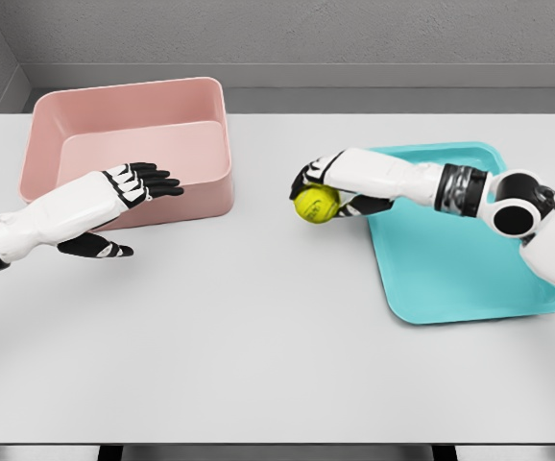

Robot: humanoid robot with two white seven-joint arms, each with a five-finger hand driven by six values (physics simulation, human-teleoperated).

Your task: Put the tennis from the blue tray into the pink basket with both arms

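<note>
The right hand (327, 182) grips the ball (317, 204), hiding its top, left of the tray (450, 279); the left hand (124, 197) hovers spread before the basket (66, 125).

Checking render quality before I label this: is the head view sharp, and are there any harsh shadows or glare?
Head view: sharp throughout, no blur or visible distortion; lighting soft and even, no glare on the table; only faint shadows under the left hand, the right hand holding the ball, and along the basket and tray edges.
</note>
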